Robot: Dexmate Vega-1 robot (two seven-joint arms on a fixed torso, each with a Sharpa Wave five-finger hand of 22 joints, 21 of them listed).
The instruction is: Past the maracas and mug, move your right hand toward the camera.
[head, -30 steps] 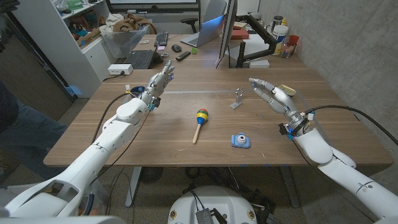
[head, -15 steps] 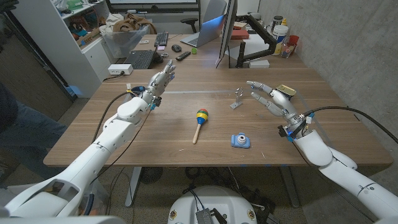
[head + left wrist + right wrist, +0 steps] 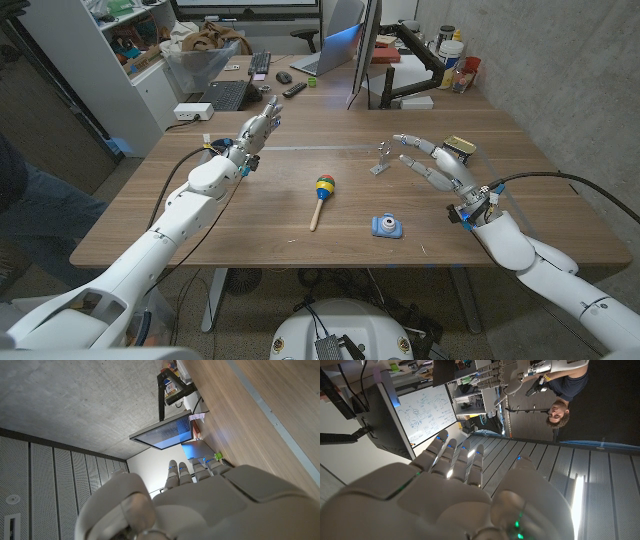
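Note:
A maraca [image 3: 322,190] with a striped head and a wooden handle lies at the table's middle. Near the front edge to its right sits a small blue toy camera [image 3: 387,227]. My right hand [image 3: 432,163] hovers above the table behind and to the right of the toy camera, fingers spread and holding nothing; its palm side fills the right wrist view [image 3: 445,495]. My left hand [image 3: 258,128] is raised at the far left with fingers straight and apart, empty, and its palm side shows in the left wrist view [image 3: 200,505]. I see no mug.
A small metal stand [image 3: 382,158] is just left of my right fingertips. A yellow and black object [image 3: 460,147] lies behind the right hand. Monitor [image 3: 365,50], laptop [image 3: 222,95] and clutter line the far edge. A person [image 3: 560,390] stands to the left of the table.
My right hand has drifted a little nearer to the front edge and its fingers have swung toward the metal stand. The left arm and the objects have not moved.

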